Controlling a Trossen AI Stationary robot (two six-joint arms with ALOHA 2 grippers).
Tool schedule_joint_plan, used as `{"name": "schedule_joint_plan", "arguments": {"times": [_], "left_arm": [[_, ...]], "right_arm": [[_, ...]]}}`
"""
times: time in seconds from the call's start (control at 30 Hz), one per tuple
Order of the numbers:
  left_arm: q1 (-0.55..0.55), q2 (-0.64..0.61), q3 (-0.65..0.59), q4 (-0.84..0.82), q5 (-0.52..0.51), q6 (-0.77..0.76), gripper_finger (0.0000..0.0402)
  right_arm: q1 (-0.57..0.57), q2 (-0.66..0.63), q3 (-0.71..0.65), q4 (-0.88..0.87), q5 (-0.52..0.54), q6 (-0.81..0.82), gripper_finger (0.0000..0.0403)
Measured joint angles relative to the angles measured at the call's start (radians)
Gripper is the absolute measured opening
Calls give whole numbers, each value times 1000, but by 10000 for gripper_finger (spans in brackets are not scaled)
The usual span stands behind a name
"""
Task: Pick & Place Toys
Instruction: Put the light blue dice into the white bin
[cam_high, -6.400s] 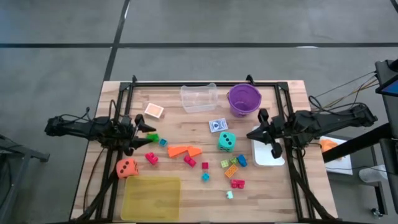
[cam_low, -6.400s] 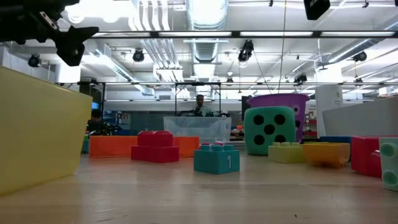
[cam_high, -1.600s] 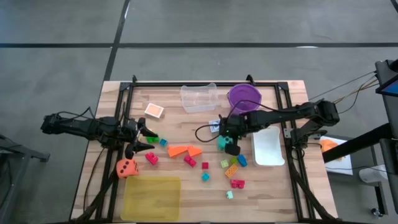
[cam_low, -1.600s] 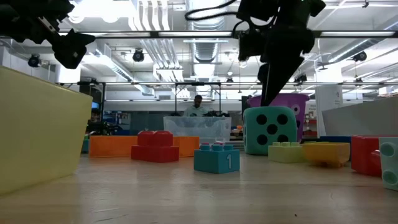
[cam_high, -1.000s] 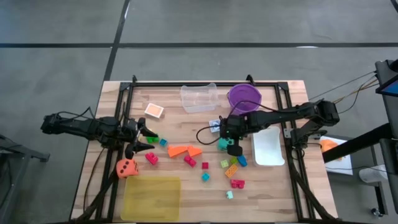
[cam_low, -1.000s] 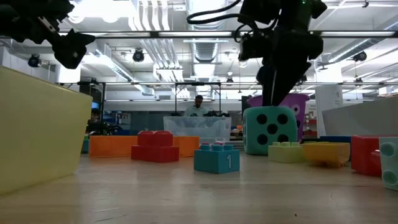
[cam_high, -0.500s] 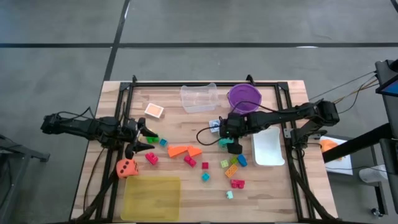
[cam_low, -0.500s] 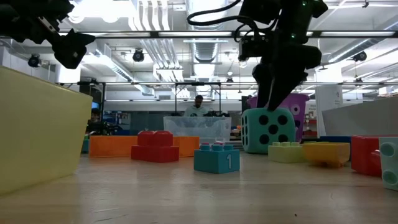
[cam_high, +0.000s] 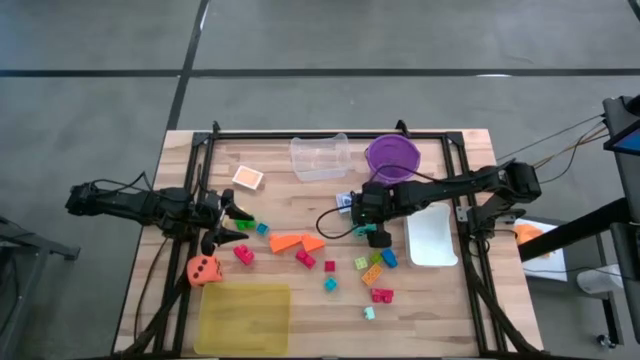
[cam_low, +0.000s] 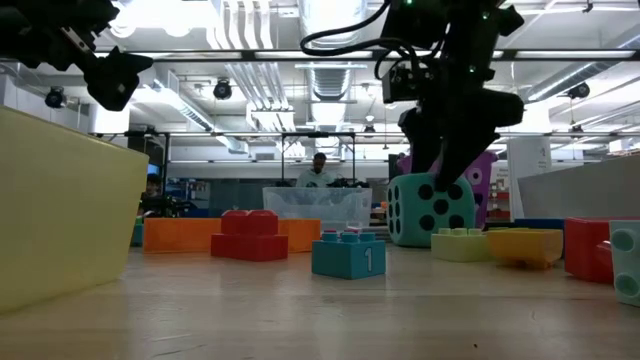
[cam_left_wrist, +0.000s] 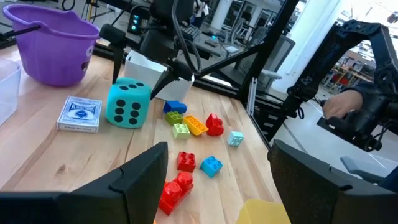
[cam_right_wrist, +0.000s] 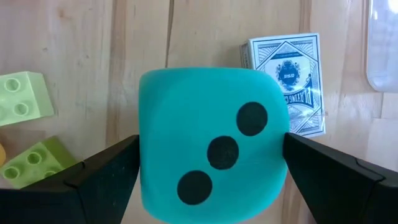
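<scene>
The teal die (cam_right_wrist: 211, 155) stands near the middle of the table, two of its sides showing in the low view (cam_low: 430, 210). My right gripper (cam_high: 368, 228) reaches down over it, open, one finger on each side. A blue card pack (cam_right_wrist: 286, 81) lies just beyond the die. My left gripper (cam_high: 238, 218) hovers open at the table's left, next to a small green brick (cam_high: 246, 222). Small bricks (cam_high: 375, 268) lie scattered on the near side of the die, and orange wedges (cam_high: 297, 242) rest flat at the centre. My right gripper comes at the teal die from above, pointing down. Its left finger (cam_right_wrist: 106, 177) and right finger (cam_right_wrist: 329, 183) stand against two opposite sides of the die (cam_right_wrist: 144, 155). The die sits flat between them; whether both fingers touch it I cannot tell.
A purple bucket (cam_high: 392, 157) and a clear tub (cam_high: 320, 157) stand at the far edge. A white tray (cam_high: 432, 235) lies right of the die, a flat yellow tray (cam_high: 243, 317) at the near left, with an orange die (cam_high: 203, 269) beside it.
My right gripper has gone down around the teal die, its fingers opening wide. The die has turned slightly and shifted a little toward the table's left.
</scene>
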Motion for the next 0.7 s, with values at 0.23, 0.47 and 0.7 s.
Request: {"name": "schedule_joint_plan", "arguments": {"times": [0.23, 0.47, 0.7], "left_arm": [[0, 0, 0, 0, 0, 0, 274], [0, 0, 0, 0, 0, 0, 274], [0, 0, 0, 0, 0, 0, 274]], "right_arm": [[0, -5, 0, 2, -1, 12, 379], [-1, -32, -4, 6, -2, 38, 379], [-1, -47, -5, 5, -25, 91, 379]]}}
